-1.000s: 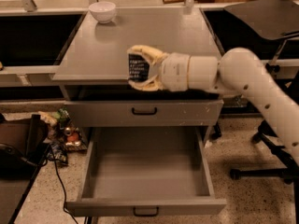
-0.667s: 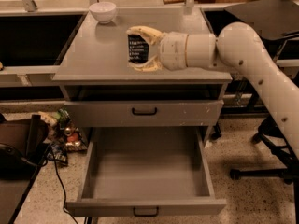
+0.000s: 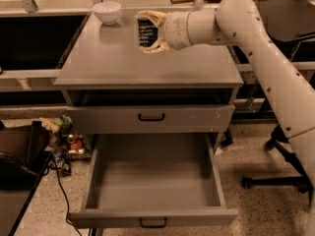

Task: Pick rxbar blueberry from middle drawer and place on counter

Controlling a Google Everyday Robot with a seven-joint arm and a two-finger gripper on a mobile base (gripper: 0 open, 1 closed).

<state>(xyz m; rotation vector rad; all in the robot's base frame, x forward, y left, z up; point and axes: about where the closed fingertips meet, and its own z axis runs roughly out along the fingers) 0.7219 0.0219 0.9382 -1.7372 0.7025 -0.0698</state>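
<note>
Gripper: the cream two-finger gripper (image 3: 146, 32) sits at upper centre of the frame, over the back of the counter, its fingers clamped on the bar from above and below.
Bar: dark navy-wrapped rxbar blueberry (image 3: 147, 34) with white lettering, held upright in that grip.
Counter: flat matte grey counter (image 3: 123, 58), with a small white bowl (image 3: 107, 11) at its upper-left corner; the bowl's contents cannot be told.
Drawer: wide grey middle drawer (image 3: 155, 181), open at lower centre, bare floor showing.
</note>
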